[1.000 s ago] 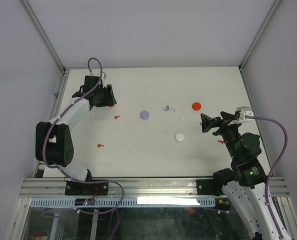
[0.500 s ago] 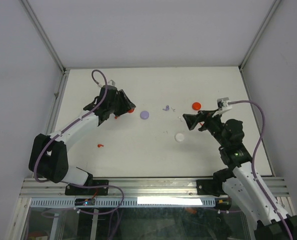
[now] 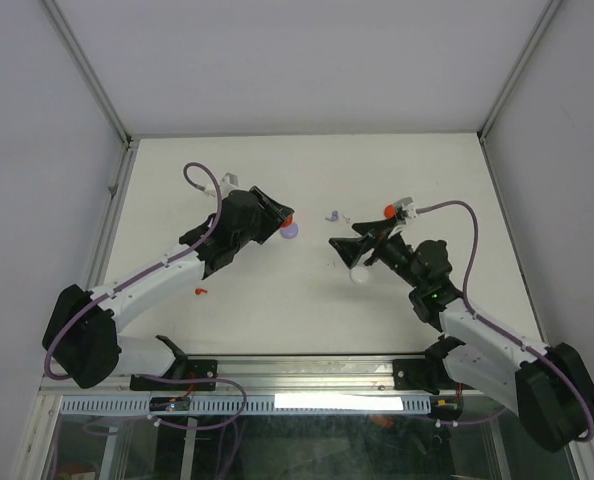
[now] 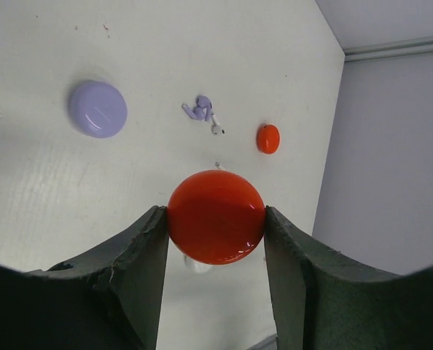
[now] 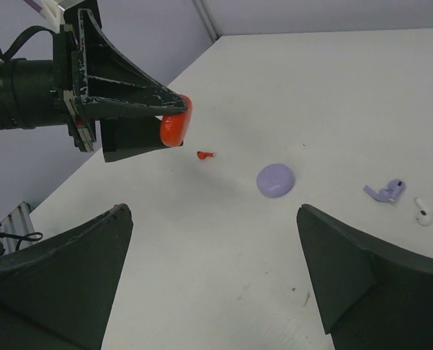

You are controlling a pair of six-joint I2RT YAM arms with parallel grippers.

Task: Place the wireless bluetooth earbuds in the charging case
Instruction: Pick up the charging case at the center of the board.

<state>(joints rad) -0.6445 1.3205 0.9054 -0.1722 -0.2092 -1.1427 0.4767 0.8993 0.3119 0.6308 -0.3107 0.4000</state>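
Observation:
My left gripper is shut on a round red charging case, held off the table beside the lilac case. The right wrist view shows that red case edge-on between the left fingers. My right gripper is open with nothing in it, above the table near the white case. Lilac earbuds and a white earbud lie close together further back. One red earbud lies under the left gripper, another red earbud lies at the near left.
A second red round case sits at the back right, behind my right arm. The lilac case lies ahead of my right gripper. Metal rails border the table on both sides.
My left arm has swung from the far left toward the middle, carrying the red case. My right arm has reached leftward from the right edge toward the white case, jaws still wide.

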